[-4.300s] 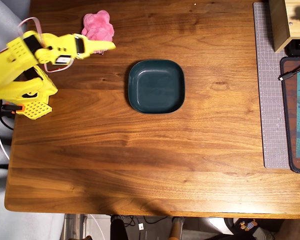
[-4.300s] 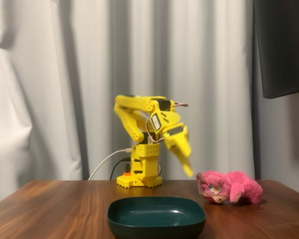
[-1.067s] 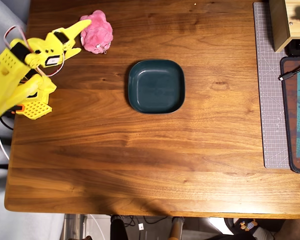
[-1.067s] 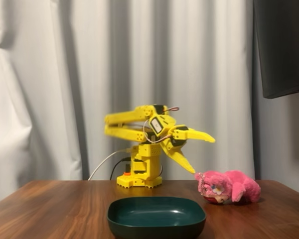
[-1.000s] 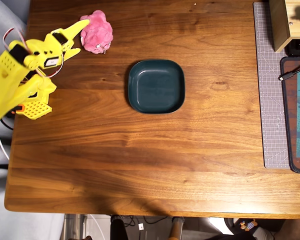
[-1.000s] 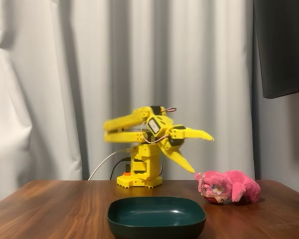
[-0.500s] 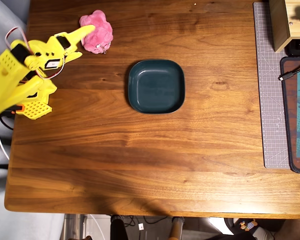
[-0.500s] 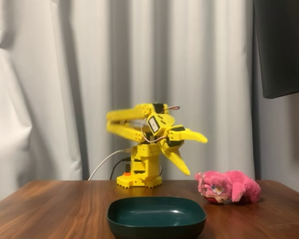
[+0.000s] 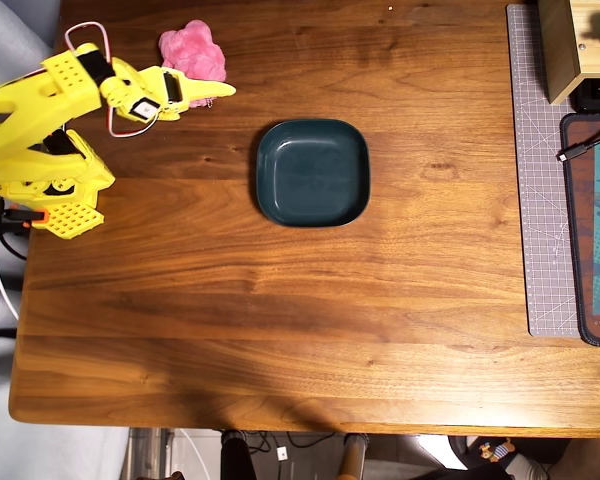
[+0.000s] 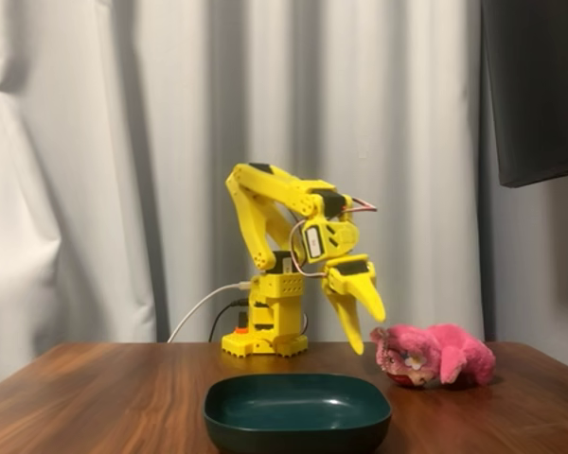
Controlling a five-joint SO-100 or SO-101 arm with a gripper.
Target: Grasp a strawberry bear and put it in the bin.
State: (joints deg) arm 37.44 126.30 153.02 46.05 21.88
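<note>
The strawberry bear (image 9: 193, 50) is a fluffy pink plush lying on the wooden table at the far left in the overhead view. In the fixed view it lies at the right (image 10: 434, 355). My yellow gripper (image 9: 218, 93) hangs just beside the bear, above the table, not touching it. In the fixed view the gripper (image 10: 367, 333) points down to the left of the bear, with its jaws apart and empty. The bin (image 9: 312, 172) is a dark teal square dish in the middle of the table, empty. It also shows at the front of the fixed view (image 10: 296, 411).
The arm's base (image 9: 50, 190) stands at the table's left edge with a white cable. A grey cutting mat (image 9: 540, 180), a wooden box (image 9: 570, 45) and a dark printed mat (image 9: 595, 230) lie along the right side. White curtains (image 10: 95, 170) hang behind.
</note>
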